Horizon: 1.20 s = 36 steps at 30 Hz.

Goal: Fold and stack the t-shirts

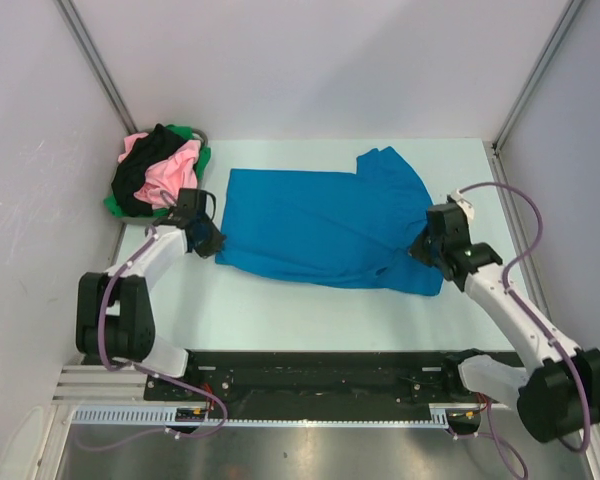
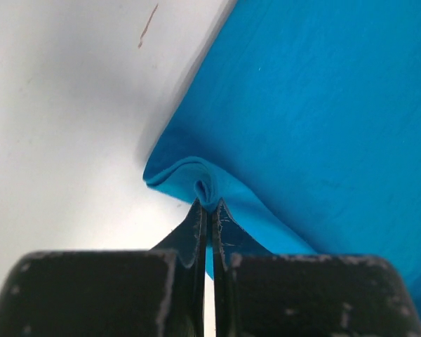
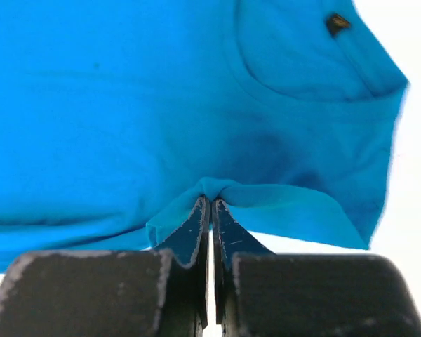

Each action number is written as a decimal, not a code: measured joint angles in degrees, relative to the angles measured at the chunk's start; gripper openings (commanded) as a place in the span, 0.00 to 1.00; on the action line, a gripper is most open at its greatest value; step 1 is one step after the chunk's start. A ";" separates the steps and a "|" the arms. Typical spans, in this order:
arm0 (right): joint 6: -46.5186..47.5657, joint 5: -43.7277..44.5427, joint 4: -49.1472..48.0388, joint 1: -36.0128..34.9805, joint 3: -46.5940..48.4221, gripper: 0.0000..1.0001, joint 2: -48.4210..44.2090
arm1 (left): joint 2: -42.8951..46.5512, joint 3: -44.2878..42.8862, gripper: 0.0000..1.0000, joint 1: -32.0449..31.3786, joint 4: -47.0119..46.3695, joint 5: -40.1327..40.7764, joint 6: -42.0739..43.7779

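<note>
A bright blue t-shirt (image 1: pixel 320 225) lies spread across the middle of the table, one sleeve pointing to the far right. My left gripper (image 1: pixel 212 243) is shut on a pinch of its near-left hem corner (image 2: pixel 209 189), which is puckered up between the tips. On the other side my right gripper (image 1: pixel 420 250) is shut on a fold of the shirt's near-right edge (image 3: pixel 214 188); the collar with its label (image 3: pixel 337 22) shows beyond. Pink, black and green t-shirts (image 1: pixel 160 170) are heaped at the back left.
The heap of shirts sits in a round grey basket whose rim (image 1: pixel 202 135) shows at the back-left corner. White walls with metal posts (image 1: pixel 525 85) close the table on three sides. A black rail (image 1: pixel 320 375) carries the arm bases along the near edge.
</note>
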<state>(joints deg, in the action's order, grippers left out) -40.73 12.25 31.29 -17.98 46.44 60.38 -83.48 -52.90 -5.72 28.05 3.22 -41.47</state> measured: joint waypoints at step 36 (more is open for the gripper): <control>8.28 -10.80 -13.27 5.57 31.01 0.00 40.57 | -23.37 -17.90 0.65 2.34 0.87 -0.44 -2.60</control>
<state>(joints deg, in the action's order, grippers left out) -32.45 1.45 18.02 -12.40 77.45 100.95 -106.85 -70.81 -3.38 28.93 2.79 -44.07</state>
